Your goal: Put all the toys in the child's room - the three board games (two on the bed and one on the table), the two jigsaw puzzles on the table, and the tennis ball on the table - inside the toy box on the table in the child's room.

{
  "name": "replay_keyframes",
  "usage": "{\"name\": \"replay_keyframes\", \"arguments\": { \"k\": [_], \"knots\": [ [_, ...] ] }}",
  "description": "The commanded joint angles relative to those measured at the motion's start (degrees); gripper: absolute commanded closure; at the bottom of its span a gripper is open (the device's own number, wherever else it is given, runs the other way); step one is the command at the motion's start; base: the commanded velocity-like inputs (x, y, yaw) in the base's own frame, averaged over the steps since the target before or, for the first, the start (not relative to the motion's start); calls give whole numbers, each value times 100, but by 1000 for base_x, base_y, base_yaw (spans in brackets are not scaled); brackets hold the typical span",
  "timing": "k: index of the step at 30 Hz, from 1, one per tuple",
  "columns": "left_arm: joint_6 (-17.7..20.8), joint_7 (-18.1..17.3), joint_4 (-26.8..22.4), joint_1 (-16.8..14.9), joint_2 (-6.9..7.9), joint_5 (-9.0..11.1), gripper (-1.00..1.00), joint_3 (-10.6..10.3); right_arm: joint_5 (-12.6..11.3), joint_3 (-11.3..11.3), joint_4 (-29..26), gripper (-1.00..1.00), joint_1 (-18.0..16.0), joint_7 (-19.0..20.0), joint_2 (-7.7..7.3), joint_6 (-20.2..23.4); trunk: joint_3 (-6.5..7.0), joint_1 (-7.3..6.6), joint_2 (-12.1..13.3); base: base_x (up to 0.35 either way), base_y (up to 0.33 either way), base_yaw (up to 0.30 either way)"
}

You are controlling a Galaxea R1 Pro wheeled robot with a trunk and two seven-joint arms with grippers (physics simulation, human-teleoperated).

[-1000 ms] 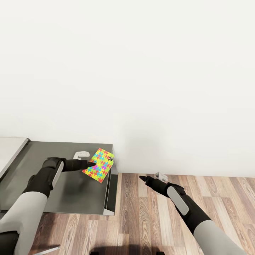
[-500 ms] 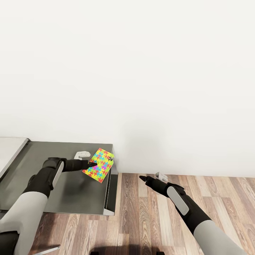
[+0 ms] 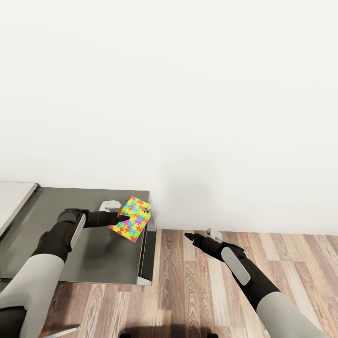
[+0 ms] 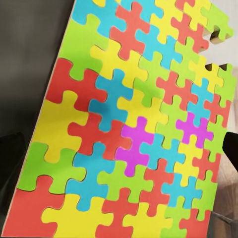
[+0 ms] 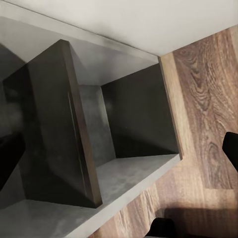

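Note:
A jigsaw puzzle [image 3: 134, 217] of bright yellow, pink, green and blue pieces lies askew on the right end of a dark grey cabinet [image 3: 89, 256]. My left gripper [image 3: 123, 218] is open over it, one dark finger lying across its face. In the left wrist view the puzzle [image 4: 129, 129] is very close, with one fingertip [image 4: 232, 148] in front of it. My right gripper [image 3: 188, 236] hangs over the wooden floor to the right of the cabinet, open and holding nothing. A corner of the pale table [image 3: 11, 199] shows at the far left.
The cabinet's open dark compartments [image 5: 134, 124] face my right wrist camera. A plain white wall [image 3: 188, 94] rises right behind the cabinet. Wooden floor [image 3: 211, 291] stretches to the right and in front.

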Motion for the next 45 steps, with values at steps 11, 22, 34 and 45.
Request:
{"name": "replay_keyframes", "arguments": {
  "k": [11, 22, 34, 45],
  "knots": [
    [35, -54, 18, -4, -33, -32, -100, 16, -7, 12, -6, -100, -4, 5, -5, 13, -8, 3, -10, 0, 0, 0],
    [27, -424, 18, -4, -32, -44, -100, 16, -7, 12, -4, -100, -4, 5, -5, 13, -8, 3, -10, 0, 0, 0],
    [26, -437, 18, -4, -34, -48, -100, 16, -7, 12, -2, -100, -4, 5, -5, 13, -8, 3, -10, 0, 0, 0],
    [26, -439, 18, -4, -34, -48, -100, 16, -7, 12, -2, -100, -4, 5, -5, 13, -8, 3, -10, 0, 0, 0]
  ]
}}
